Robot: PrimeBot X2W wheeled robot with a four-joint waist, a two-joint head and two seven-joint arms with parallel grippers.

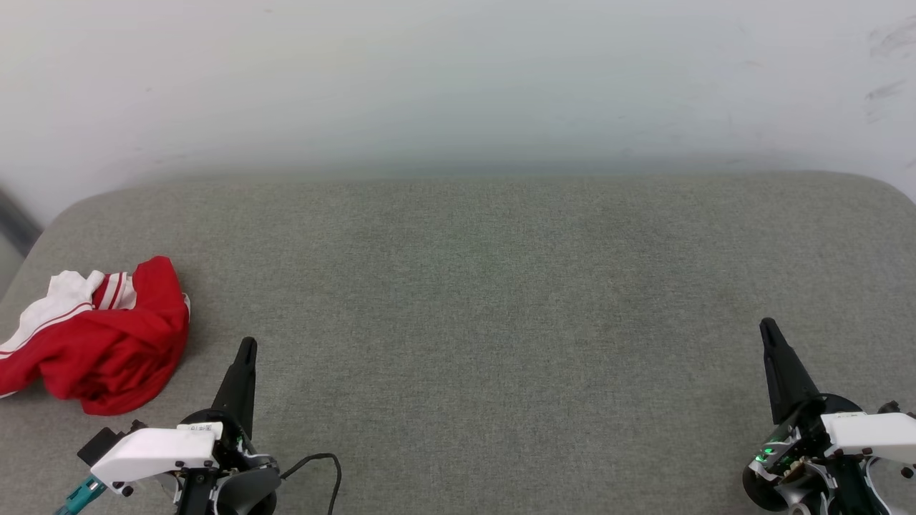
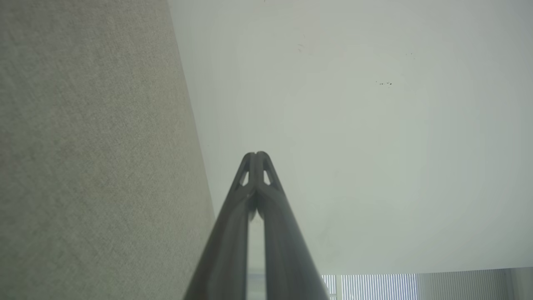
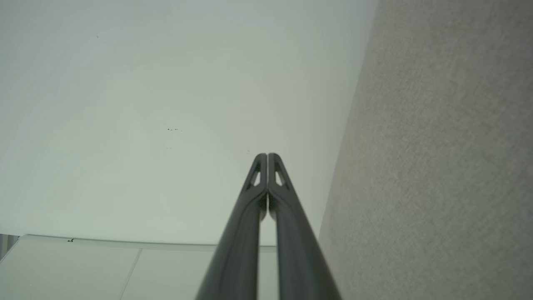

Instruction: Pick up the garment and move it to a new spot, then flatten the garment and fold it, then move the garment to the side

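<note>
The garment (image 1: 100, 340) lies crumpled at the left edge of the grey cushioned surface (image 1: 486, 300), a red heap with a white sleeve and red-and-white striped trim showing on top. My left gripper (image 1: 246, 346) is shut and holds nothing, just right of the heap and apart from it; in the left wrist view its tips (image 2: 255, 155) meet. At the lower right of the head view my right gripper (image 1: 768, 326) is shut too, with nothing in it, far from the garment. The right wrist view has its tips (image 3: 267, 156) pressed together.
A pale wall (image 1: 458, 79) rises behind the surface's far edge. The surface's rounded left corner (image 1: 64, 214) lies just beyond the garment. A black cable (image 1: 322, 461) loops by the left wrist. Broad bare fabric stretches between the two grippers.
</note>
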